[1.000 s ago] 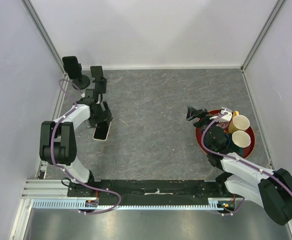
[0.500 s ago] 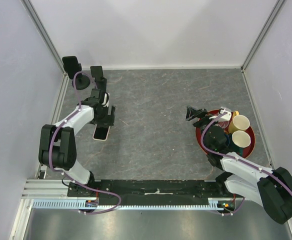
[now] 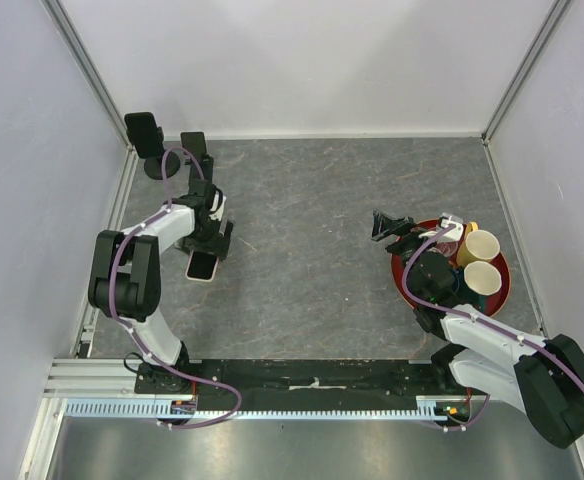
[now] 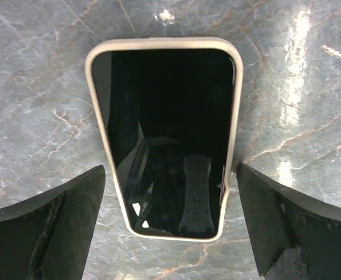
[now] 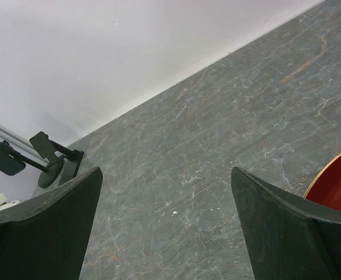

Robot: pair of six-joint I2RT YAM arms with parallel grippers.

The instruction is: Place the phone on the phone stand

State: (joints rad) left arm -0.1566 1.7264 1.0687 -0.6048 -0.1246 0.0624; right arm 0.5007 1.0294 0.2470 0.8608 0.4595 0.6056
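My phone [image 4: 164, 140] has a glossy black screen in a cream case; my table [image 4: 36, 87] is grey, marble-veined. The tray [image 3: 505, 295] is red, its cups [image 3: 479, 246] pale yellow.

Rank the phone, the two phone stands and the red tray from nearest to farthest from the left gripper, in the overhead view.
1. Phone, directly under the left gripper.
2. Inner phone stand, toward the back wall.
3. Corner phone stand, back left.
4. Red tray, far right.
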